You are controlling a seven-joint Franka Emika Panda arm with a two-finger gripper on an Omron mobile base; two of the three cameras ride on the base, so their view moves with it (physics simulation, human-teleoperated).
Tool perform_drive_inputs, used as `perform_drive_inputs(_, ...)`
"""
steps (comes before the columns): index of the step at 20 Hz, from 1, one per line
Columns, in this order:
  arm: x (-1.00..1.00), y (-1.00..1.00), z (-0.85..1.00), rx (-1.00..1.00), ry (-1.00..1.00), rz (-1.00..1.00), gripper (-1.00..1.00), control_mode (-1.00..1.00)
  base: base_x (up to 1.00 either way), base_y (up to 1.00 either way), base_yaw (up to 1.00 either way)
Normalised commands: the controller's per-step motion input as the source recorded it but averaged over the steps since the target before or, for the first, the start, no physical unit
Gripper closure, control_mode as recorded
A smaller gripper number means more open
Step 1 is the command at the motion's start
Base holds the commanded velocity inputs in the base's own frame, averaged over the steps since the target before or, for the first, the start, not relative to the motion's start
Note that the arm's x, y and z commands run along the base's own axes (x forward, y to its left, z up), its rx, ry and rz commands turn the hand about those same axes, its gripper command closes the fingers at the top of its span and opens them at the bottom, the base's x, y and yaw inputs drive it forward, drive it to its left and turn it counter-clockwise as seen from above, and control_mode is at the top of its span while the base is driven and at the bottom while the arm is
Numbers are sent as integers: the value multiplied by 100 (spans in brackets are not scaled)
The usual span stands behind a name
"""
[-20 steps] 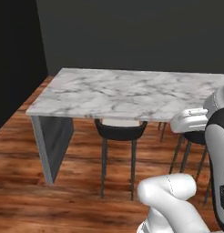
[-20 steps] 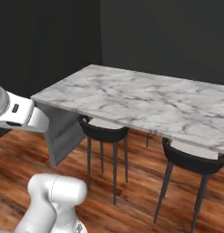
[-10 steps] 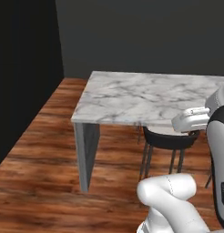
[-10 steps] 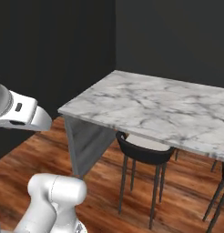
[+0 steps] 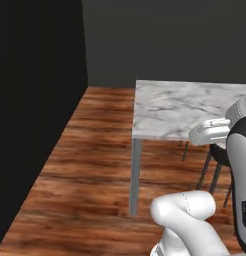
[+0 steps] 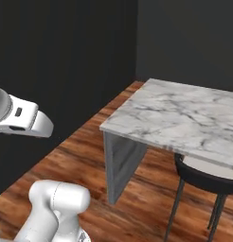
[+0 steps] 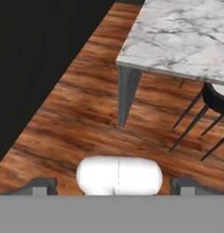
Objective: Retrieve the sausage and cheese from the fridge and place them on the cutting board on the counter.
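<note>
My gripper [image 7: 114, 185] is open, its two dark fingertips [image 7: 41, 184] standing wide apart at the bottom of the hand view with nothing between them. It hangs over the brown wooden floor [image 7: 86, 113], facing down and forward. The sausage, the cheese, the fridge, the cutting board and the counter are out of view.
A marble-topped table [image 5: 180, 107] [image 6: 184, 118] [image 7: 186, 36] on a grey slab leg [image 5: 135, 175] [image 6: 119, 165] [image 7: 126, 93] stands ahead to the right. Black stools [image 6: 203, 177] [image 7: 214, 102] are tucked under it. A black wall [image 5: 35, 100] [image 6: 57, 71] runs along the left, with open wooden floor between.
The whole picture has shifted: the camera has turned left, so the table now sits further right and the black wall has come in. The arm keeps its pose, gripper still open.
</note>
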Motion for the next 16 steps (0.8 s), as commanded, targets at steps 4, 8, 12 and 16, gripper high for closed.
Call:
perform_drive_inputs(4, 0, 0, 0, 0, 0, 0, -100, 100, 81, 100, 0)
perform_drive_inputs(8, 0, 0, 0, 0, 0, 0, -100, 100, 94, 100, -12)
perform_drive_inputs(12, 0, 0, 0, 0, 0, 0, -100, 100, 100, 100, -21)
perform_drive_inputs(16, 0, 0, 0, 0, 0, 0, -100, 100, 100, 71, -20)
